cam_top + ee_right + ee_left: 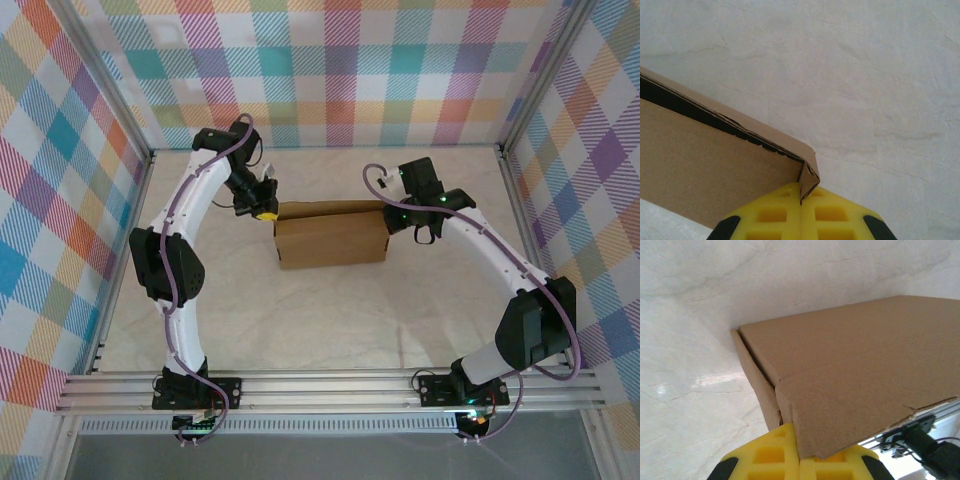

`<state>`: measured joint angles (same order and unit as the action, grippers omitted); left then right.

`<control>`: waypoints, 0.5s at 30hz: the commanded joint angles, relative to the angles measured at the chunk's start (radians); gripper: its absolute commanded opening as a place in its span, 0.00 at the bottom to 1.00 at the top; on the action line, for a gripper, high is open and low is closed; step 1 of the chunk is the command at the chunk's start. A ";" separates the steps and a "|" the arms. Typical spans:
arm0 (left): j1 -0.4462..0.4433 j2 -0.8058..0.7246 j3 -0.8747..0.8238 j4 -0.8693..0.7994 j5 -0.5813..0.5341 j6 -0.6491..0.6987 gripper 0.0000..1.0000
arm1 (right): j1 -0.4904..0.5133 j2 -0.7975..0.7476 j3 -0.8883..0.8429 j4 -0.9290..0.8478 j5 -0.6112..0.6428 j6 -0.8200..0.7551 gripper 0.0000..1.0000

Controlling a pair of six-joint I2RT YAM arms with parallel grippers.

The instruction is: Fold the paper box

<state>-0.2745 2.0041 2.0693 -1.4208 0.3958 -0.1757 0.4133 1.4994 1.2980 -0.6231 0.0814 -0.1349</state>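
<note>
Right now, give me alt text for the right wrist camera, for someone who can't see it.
The yellow right pincer, at the bottom edge, is shut on a corner of the brown paper box, whose wall runs off to the left. A pale marbled table lies behind.

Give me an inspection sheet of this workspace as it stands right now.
Surface: pale marbled tabletop.
Job's things: paper box, brown, lid nearly down, dark gap under its edge.
Clutter: nothing seen.
Tools: left tool shut on the paper box's left corner; right tool shut on its right corner.
Cables: purple cable along each arm.
Surroundings: plaid walls; aluminium rail at the near edge.
</note>
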 commanded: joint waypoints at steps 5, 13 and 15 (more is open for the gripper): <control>-0.008 -0.015 0.027 -0.067 -0.042 0.064 0.00 | 0.017 0.046 -0.025 -0.122 -0.040 0.005 0.00; -0.015 -0.016 0.019 -0.050 -0.034 0.069 0.00 | 0.016 0.040 -0.029 -0.118 -0.041 0.016 0.00; -0.027 -0.016 0.000 -0.028 -0.038 0.070 0.00 | 0.016 0.039 -0.034 -0.108 -0.051 0.027 0.00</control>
<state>-0.2810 2.0037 2.0766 -1.4441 0.3592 -0.1143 0.4168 1.5021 1.2980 -0.6178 0.0708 -0.1265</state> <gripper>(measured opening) 0.039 0.053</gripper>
